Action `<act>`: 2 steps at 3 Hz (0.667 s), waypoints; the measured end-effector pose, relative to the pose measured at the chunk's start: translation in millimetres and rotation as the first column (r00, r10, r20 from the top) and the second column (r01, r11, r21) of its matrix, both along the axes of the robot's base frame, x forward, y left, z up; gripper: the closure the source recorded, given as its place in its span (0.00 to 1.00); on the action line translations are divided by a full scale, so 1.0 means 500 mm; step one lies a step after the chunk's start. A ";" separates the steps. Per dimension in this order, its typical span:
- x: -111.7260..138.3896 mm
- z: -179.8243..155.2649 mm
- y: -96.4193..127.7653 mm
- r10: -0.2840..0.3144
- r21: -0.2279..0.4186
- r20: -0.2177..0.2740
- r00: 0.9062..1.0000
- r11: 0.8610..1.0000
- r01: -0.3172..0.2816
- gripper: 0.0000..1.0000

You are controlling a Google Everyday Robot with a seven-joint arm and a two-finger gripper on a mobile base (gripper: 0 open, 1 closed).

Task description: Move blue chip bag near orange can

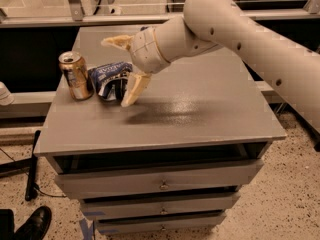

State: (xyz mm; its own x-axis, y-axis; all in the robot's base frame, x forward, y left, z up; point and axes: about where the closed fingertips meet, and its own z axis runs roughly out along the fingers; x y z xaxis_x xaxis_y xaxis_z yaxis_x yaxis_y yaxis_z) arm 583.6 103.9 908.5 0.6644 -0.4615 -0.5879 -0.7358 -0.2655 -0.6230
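The orange can (75, 75) stands upright near the left edge of the grey cabinet top (200, 109). The blue chip bag (109, 80) lies on the top right beside the can, touching or almost touching it. My gripper (122, 71) is just right of the bag and a little above it. Its fingers are spread wide apart: one tan finger (119, 42) points left above the bag, the other (133, 90) points down by the bag's right edge. The gripper holds nothing.
The grey cabinet has drawers (160, 184) below its top. A metal rail and glass partition (100, 9) run behind it. A black shoe (32, 224) and a cable lie on the floor at the lower left.
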 end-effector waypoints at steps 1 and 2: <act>-0.009 0.008 -0.076 -0.066 0.005 -0.039 0.997 0.998 0.066 0.00; -0.014 0.006 -0.245 -0.215 -0.027 -0.103 0.971 0.977 0.213 0.00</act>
State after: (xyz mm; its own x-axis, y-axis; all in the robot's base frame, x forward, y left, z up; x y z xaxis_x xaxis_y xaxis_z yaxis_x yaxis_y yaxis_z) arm 576.7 -18.7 911.4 0.4846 -0.5961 -0.6401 -0.8373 -0.1042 -0.5368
